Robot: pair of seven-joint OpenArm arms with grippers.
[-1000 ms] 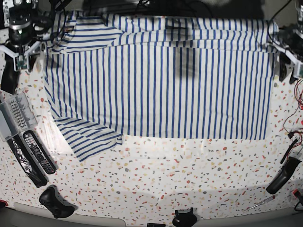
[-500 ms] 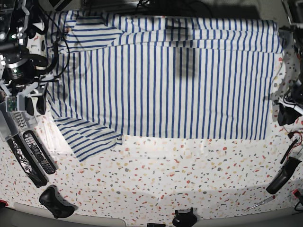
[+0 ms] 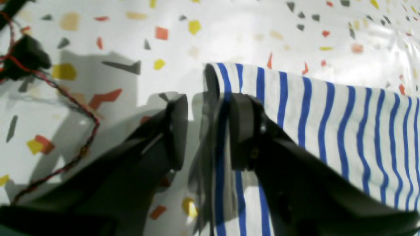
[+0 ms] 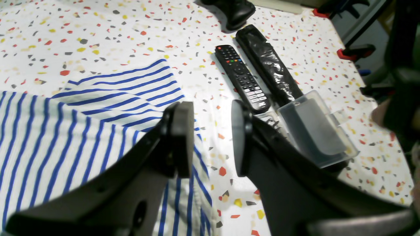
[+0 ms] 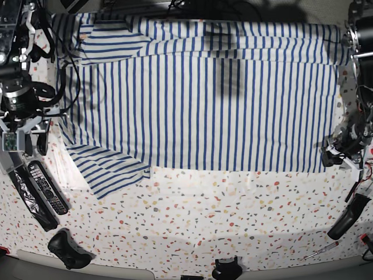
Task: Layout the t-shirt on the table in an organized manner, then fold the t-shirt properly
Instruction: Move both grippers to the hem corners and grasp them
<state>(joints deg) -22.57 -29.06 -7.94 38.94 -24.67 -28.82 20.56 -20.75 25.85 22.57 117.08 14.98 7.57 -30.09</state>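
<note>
While the table point(image 5: 192, 233) carries the t-shirt point(image 5: 198, 99) spread flat across its far half, your left gripper point(image 3: 205, 131) straddles the near hem corner, jaws parted, nothing pinched. Your right gripper point(image 4: 210, 137) hangs open just beside the sleeve edge, near a remote point(image 4: 242, 78).

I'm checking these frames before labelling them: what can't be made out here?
- Base view: the t-shirt's far edge and neck tag, cut off by the top edge and shadow.
- Left wrist view: whether the left tool touches the hem; its fingers are blurred.
- Right wrist view: cloth under the right tool, hidden by its fingers.
- Remote control labels: too small.
</note>
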